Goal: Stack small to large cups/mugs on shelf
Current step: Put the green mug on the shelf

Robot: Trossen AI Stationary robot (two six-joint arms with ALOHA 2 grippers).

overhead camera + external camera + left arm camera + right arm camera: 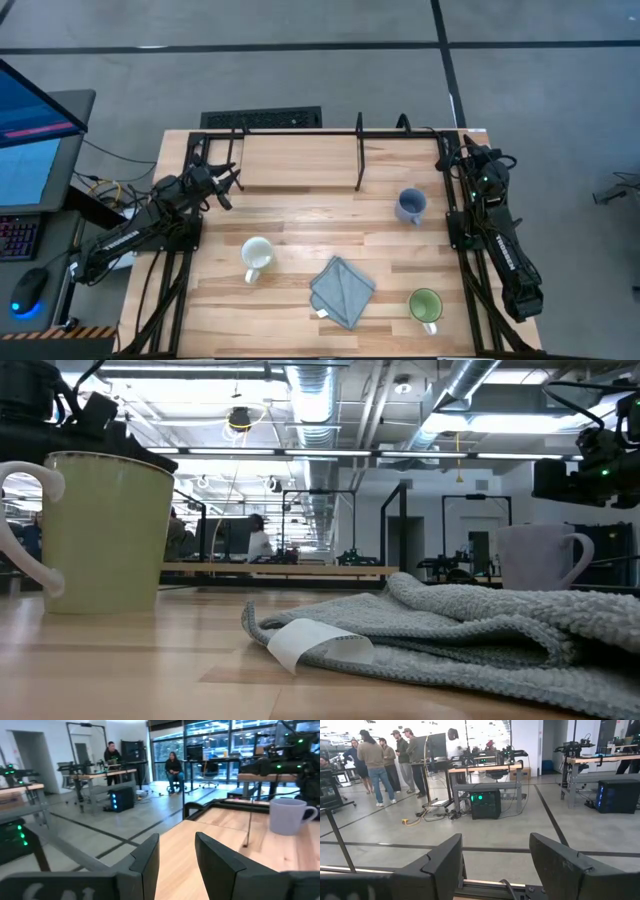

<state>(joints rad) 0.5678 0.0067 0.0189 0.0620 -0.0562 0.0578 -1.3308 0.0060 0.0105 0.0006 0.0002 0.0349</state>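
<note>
Three mugs stand upright on the tabletop: a white one [256, 256] left of centre, a blue-grey one [410, 205] at the right by the shelf, and a green-inside one [425, 305] near the front right. The blue-grey mug also shows in the left wrist view [289, 816]. The shelf [300, 160], a light board in a thin black frame, lies along the table's far edge. My left gripper [228, 185] is open and empty at the shelf's left end. My right gripper [452, 158] is open and empty at the table's far right corner.
A folded grey cloth [342, 290] with a white tag lies between the white and green mugs. A black upright post [360, 150] stands at the shelf's right end. A keyboard, mouse and monitor sit off the table's left side. People stand in the room beyond.
</note>
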